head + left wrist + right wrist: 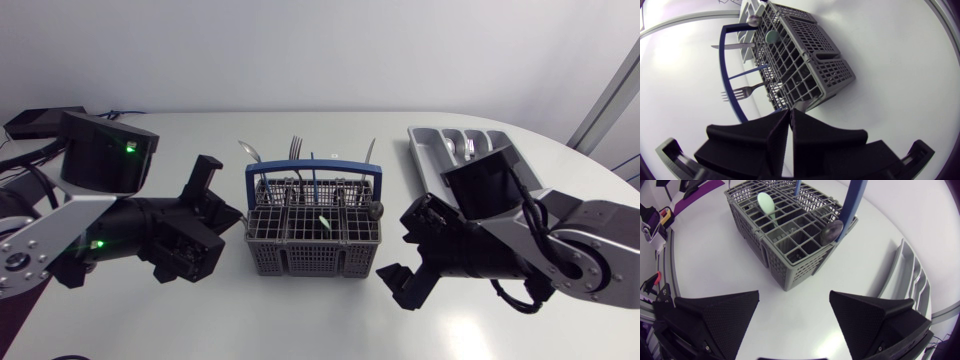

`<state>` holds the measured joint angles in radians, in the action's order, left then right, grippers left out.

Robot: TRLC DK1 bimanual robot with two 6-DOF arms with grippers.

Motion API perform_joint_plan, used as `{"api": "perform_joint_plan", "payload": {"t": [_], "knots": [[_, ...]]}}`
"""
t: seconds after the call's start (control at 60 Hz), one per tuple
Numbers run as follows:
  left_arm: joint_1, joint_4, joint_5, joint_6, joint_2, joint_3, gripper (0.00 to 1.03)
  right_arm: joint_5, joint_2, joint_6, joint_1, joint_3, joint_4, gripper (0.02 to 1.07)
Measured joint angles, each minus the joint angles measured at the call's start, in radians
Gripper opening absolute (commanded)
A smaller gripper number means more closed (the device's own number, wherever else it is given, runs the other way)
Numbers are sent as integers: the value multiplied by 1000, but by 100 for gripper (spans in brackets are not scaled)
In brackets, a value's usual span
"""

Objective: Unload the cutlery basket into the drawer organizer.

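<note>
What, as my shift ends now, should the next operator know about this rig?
Left gripper: fingers shut, empty, beside the grey plastic cutlery basket with blue handle.
Right gripper: fingers open, empty, at the basket's other side.
Metal cutlery stands in the basket.
Grey drawer organizer lies behind the right arm; its contents are unclear.
Done: nothing evident.
Left: unload the basket into the organizer.

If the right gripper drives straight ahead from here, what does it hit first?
Most likely the cutlery basket: its near corner lies straight ahead of the open right gripper, though the depth between them is unclear.
</note>
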<state>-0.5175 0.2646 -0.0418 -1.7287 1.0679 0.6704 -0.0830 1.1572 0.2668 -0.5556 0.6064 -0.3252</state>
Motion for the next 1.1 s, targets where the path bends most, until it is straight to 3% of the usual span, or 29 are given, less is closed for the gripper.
{"api": "perform_joint_plan", "payload": {"t": [0.6, 0.867, 1.1], "knots": [[-69, 86, 90, -55, -195, 26, 18, 0, -19, 0, -20, -5, -5, 103], [-160, 87, 157, -163, -190, 26, 18, 0, -28, 0, -25, -8, -6, 103], [-174, 102, 175, -215, -98, 77, 18, -1, -30, 0, -26, -23, -8, 103]]}}
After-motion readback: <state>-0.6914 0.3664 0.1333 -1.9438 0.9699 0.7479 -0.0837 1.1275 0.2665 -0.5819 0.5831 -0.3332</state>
